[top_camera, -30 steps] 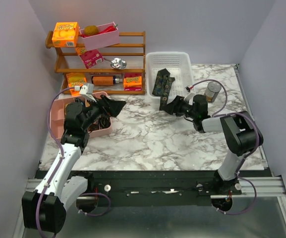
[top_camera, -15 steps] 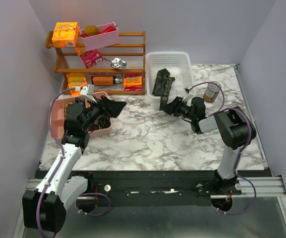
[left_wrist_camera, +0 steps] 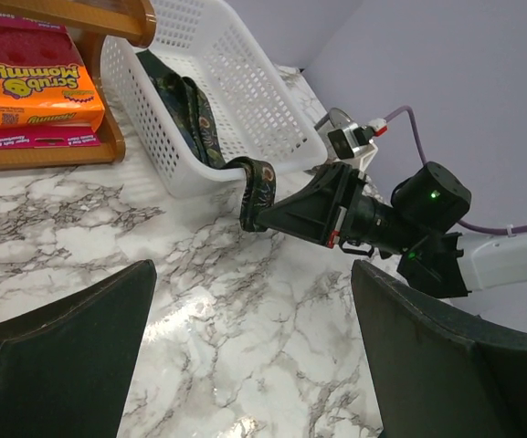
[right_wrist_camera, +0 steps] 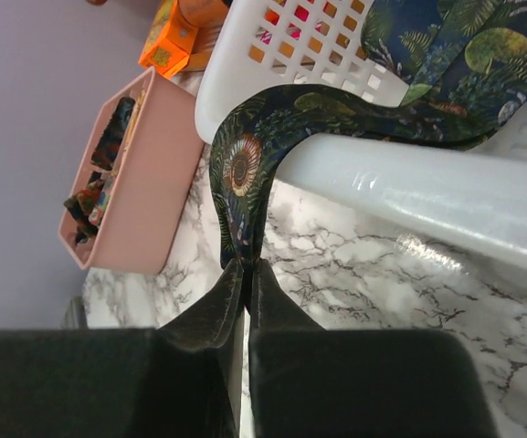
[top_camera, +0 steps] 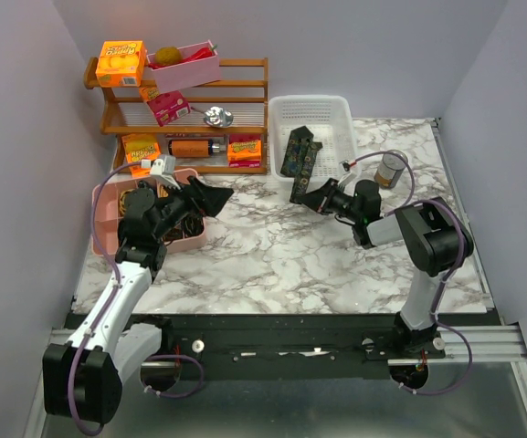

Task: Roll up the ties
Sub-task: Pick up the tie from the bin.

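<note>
Pink tray point(top_camera: 96, 224) sits by the left edge of the desk point(top_camera: 272, 260). It holds dark patterned bits, too small to identify. The left arm reaches over the tray, with the left end effector point(top_camera: 216, 201) just off the tray's right rim and above bare desk. Its fingers are spread wide with nothing between them; the left wrist view shows both fingers point(left_wrist_camera: 71, 347) far apart at the frame's bottom corners.

Wooden shelf point(top_camera: 240, 63) stands at the far left corner with boxes and small items on it. White basket point(top_camera: 313, 99) is at the far edge, around the middle and just right of the shelf.

One tie point(top_camera: 300, 153) is inside the basket. Its long axis runs from the far edge toward the near edge, tilted slightly left. The near part drapes over the basket's near rim point(right_wrist_camera: 409, 196) and hangs down outside, and that end points toward the desk's near edge. The rest of the tie point(right_wrist_camera: 446, 55) is laid lengthwise inside the basket. The dark fabric has a leafy green-gold pattern.

Right end effector point(top_camera: 300, 195) is just in front of the basket's near-left corner, pointing left. Its fingers are pressed together, pinching the hanging end of the tie point(right_wrist_camera: 243, 182). The left wrist view also shows the tie point(left_wrist_camera: 256, 187) looped over the rim into the fingertips.

A can point(top_camera: 392, 169) stands toward the far right corner, apart from the basket.
</note>
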You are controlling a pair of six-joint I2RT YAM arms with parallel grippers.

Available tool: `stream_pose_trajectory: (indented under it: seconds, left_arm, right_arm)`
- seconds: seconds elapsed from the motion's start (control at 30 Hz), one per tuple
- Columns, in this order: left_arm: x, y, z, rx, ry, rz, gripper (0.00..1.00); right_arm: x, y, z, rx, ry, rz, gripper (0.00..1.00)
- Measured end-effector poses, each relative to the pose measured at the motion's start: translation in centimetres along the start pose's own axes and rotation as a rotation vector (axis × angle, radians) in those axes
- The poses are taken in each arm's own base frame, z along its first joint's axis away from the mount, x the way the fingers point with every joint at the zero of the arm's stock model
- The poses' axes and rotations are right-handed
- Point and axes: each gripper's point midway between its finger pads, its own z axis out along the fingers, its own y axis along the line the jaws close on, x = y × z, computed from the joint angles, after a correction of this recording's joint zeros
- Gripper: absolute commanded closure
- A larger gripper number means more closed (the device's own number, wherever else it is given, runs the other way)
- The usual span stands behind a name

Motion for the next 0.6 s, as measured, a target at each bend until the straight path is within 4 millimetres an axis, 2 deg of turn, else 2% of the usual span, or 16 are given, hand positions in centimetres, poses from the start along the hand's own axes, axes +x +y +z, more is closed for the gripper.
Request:
stream_pose_trajectory:
  seconds: [0.23,0.33,0.43,0.6]
  left_arm:
    - [1.6,1.7,0.9,-0.042,0.060,-0.044,0.01]
    - [2.9,2.4,1.7,-0.059,0.105,-0.083,0.01]
    - [4.7,2.0,2.7,-0.046,0.162,-0.114,0.01]
    - [7.0,0.3,4.3,0.008,0.220,-0.164,0.03]
  right_arm:
    - [0.3,2.8,-1.6,-0.058,0.020,0.038,0.99]
    - [-0.3,5.9,-2.1,-0.121,0.014,0.023,0.99]
    - [-0.4,9.1,-2.7,-0.183,0.015,0.023,0.99]
    - [0.6,12.5,-3.5,-0.253,0.035,0.081,0.99]
